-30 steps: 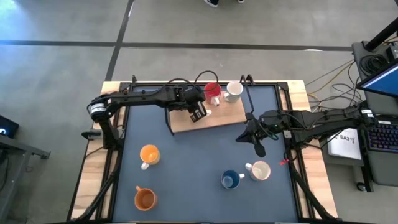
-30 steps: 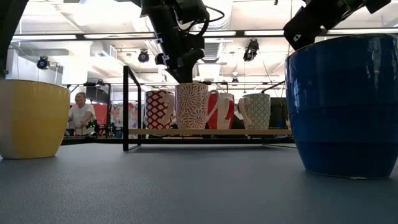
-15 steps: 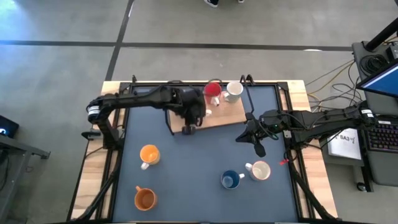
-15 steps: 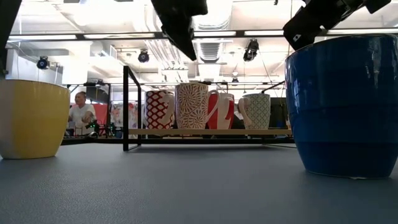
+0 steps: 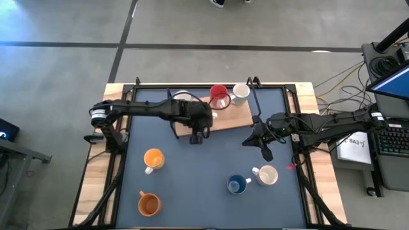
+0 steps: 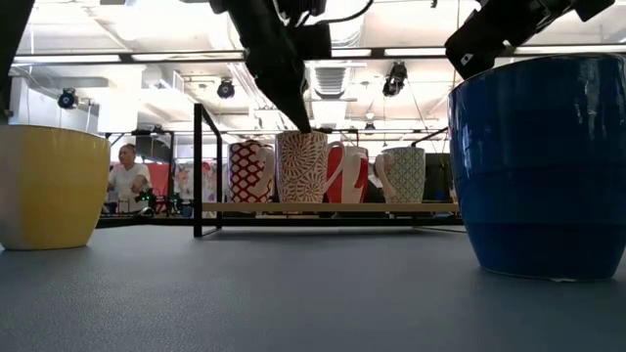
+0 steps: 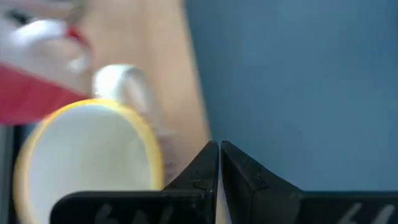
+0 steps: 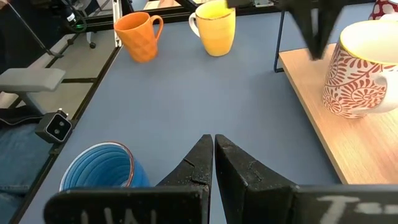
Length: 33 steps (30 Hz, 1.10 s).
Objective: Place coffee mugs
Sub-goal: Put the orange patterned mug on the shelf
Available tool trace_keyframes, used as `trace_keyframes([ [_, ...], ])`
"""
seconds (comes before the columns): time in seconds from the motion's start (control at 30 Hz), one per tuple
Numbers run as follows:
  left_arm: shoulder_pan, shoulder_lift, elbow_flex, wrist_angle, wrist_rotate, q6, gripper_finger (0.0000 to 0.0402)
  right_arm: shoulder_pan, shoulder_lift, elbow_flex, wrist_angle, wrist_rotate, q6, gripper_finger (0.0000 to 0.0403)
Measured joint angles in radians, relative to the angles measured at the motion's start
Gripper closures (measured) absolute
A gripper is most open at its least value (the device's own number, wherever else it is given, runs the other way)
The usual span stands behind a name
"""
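High view shows the left pincer [image 5: 197, 136] shut on nothing at the front edge of the wooden board [image 5: 236, 117], which lies toward twelve o'clock on the blue-grey worktop [image 5: 192, 179]. On the board stand a red mug [image 5: 218, 93] and a white mug [image 5: 240, 93], both upright, mouths up (handle directions hard to tell). A yellow mug [image 5: 153, 158] and an orange mug [image 5: 149, 204] sit toward eight o'clock, handles pointing toward seven and eleven o'clock. A blue mug [image 5: 237, 185] and a cream mug [image 5: 266, 175] sit toward five o'clock. The right pincer [image 5: 266, 153] hovers shut and empty at three o'clock. Around the worktop is grey concrete floor [image 5: 64, 70].
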Motion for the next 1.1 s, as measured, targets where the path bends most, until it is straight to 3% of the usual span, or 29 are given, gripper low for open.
trace_keyframes([
  [0.13,0.016,0.0,-0.011,0.014,-0.08,-0.006,0.0401,0.0,0.0,0.0,0.002,0.0,0.0,0.0394],
  [0.67,0.1,0.001,-0.059,0.109,-0.092,0.009,0.0402,0.0,0.0,0.0,0.002,0.025,-0.001,0.0394],
  [0.83,0.113,0.001,-0.059,0.104,-0.185,0.009,0.0402,0.0,0.0,0.0,0.002,0.025,-0.001,0.0394],
  [1.1,0.125,0.001,-0.059,0.084,-0.21,0.009,0.0402,0.0,0.0,0.0,0.002,0.026,-0.001,0.0394],
])
